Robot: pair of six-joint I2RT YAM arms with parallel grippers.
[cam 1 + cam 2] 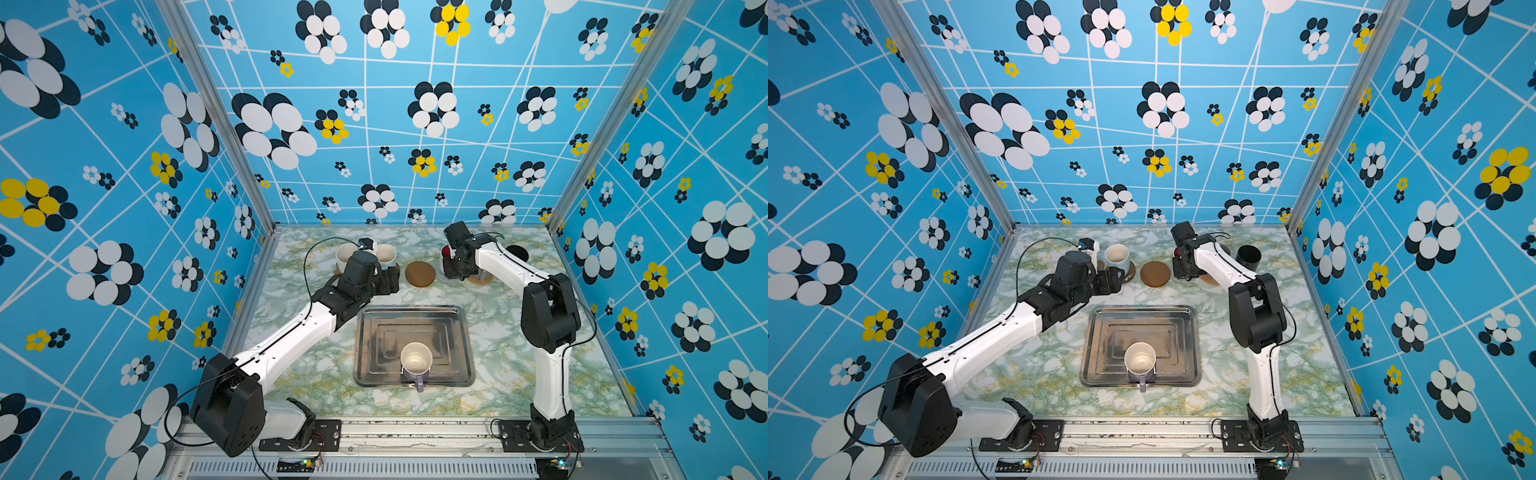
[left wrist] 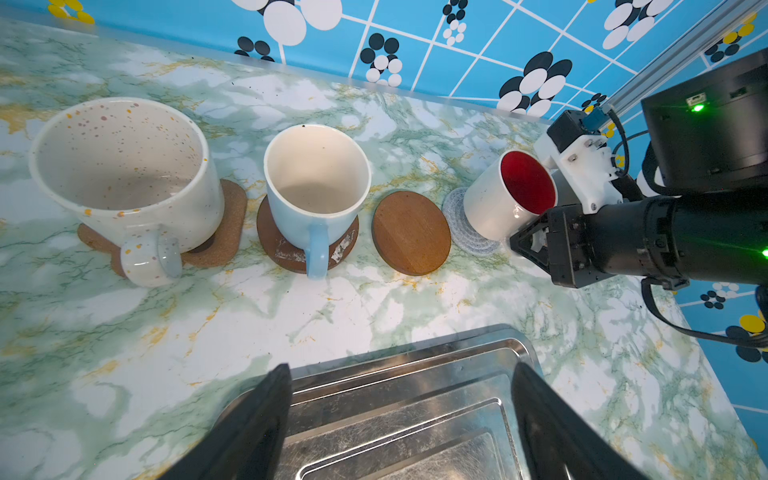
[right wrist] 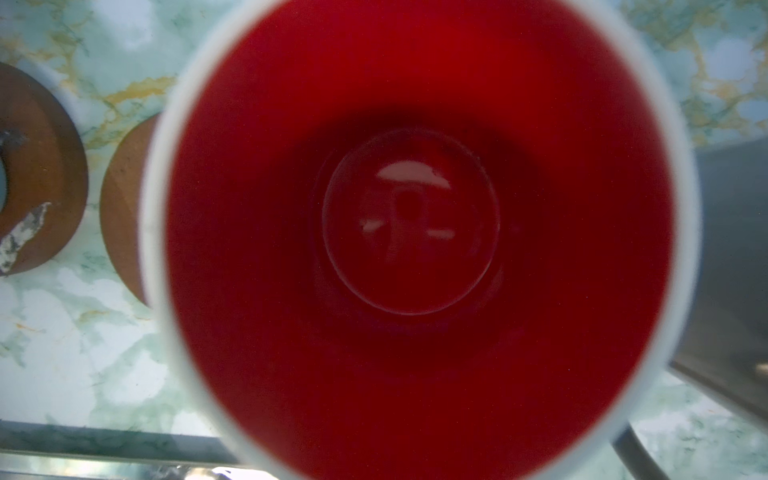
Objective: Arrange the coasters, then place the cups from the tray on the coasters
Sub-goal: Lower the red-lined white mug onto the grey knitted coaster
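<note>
Currently the right gripper (image 2: 525, 239) is pinched nearly closed on the white cup with red inside (image 2: 498, 199), which tilts over the grey-white woven coaster (image 2: 457, 224), right of centre near the back wall in both top views; the left gripper (image 2: 401, 370) gapes wide and empty over the far rim of the tray (image 1: 457, 332); the lilac cup (image 1: 415, 359) stands in the tray's near half; one brown disc (image 2: 411, 232) lies bare.

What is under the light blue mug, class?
A round brown coaster lies under the light blue mug. Its rim shows, with white scuffs on it. The middle beneath the mug is covered.
</note>
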